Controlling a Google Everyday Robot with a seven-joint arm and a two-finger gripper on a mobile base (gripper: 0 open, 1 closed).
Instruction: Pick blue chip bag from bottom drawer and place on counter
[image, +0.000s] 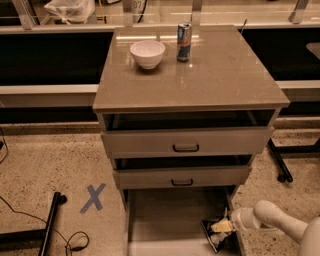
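The bottom drawer (170, 215) is pulled out, with its flat floor showing. The blue chip bag (215, 239), dark and crinkled, lies in the drawer's right front corner. My gripper (222, 226) reaches in from the right on a white arm (275, 222). It sits right on top of the bag, low in the drawer. The counter (215, 75) is the glossy grey-brown top of the cabinet, well above the gripper.
A white bowl (147, 53) and a slim blue-silver can (184, 35) stand at the back of the counter. The two upper drawers (186, 142) are slightly open and overhang the bottom one. A blue tape X (93, 197) and a black stand leg (50, 230) are on the floor to the left.
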